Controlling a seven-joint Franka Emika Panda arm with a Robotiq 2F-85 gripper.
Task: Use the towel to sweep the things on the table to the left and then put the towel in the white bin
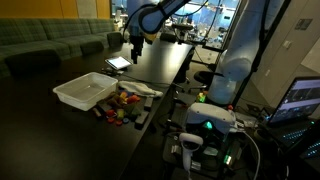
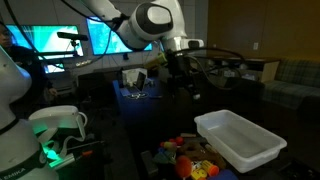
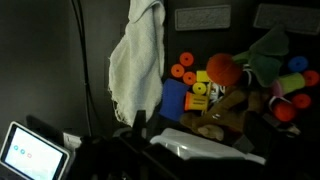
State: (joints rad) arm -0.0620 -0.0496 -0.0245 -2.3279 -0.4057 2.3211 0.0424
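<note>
the arm reaches out high over the counter [image 1: 165, 62], wrist bent down. the tool [image 1: 135, 50] hangs well above the surface, near the tablet [image 1: 118, 63]; its jaws are apart. the towel [image 3: 135, 55] lies crumpled on the counter just beside the toys [image 3: 220, 85], near the bin [image 1: 85, 92].

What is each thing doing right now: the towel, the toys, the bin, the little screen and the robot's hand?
White cloth towel: crumpled on the dark table, not held.
Pile of colourful toys: heaped right beside the towel.
White plastic bin: upright, looks empty.
Small tablet: screen lit.
Gripper: up above the table, holding nothing; it is open.
</note>
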